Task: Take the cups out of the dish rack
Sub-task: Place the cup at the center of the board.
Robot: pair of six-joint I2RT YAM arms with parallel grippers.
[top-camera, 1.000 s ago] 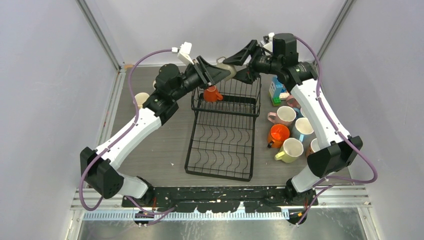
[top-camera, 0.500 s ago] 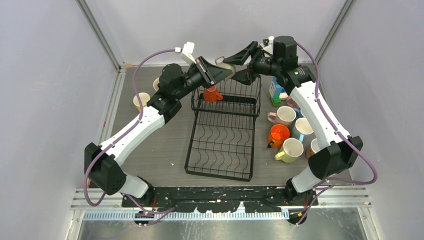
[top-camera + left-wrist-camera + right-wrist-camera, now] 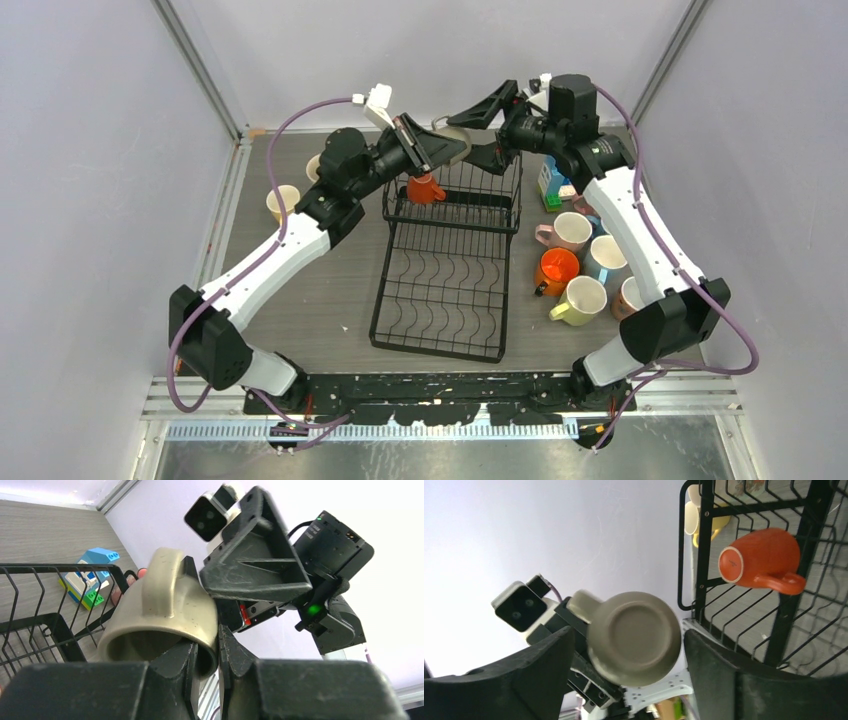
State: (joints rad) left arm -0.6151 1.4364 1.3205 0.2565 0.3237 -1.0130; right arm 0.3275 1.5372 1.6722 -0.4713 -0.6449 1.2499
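Note:
A grey-beige cup [image 3: 452, 140] hangs in the air over the tall back end of the black wire dish rack [image 3: 445, 290]. My left gripper [image 3: 440, 152] is shut on its rim, one finger inside the cup [image 3: 165, 605] and one outside. From the other side, my right gripper [image 3: 487, 125] is open; its jaws straddle the cup's base [image 3: 634, 637] with a small gap on each side. An orange cup [image 3: 426, 187] stands upside down in the rack's basket section, also seen as the orange cup [image 3: 764, 560] in the right wrist view.
Right of the rack stand a pink cup [image 3: 570, 232], an orange cup [image 3: 556, 270], a light blue cup [image 3: 606, 255] and a yellow cup [image 3: 580, 300]. A toy-block figure [image 3: 552, 182] is at the back right. A cream cup [image 3: 283, 203] sits at the left.
My left gripper has shut on the grey-beige cup's rim. The right jaws have spread slightly off the cup. The left arm shifted a little; the cup stayed over the rack's back end.

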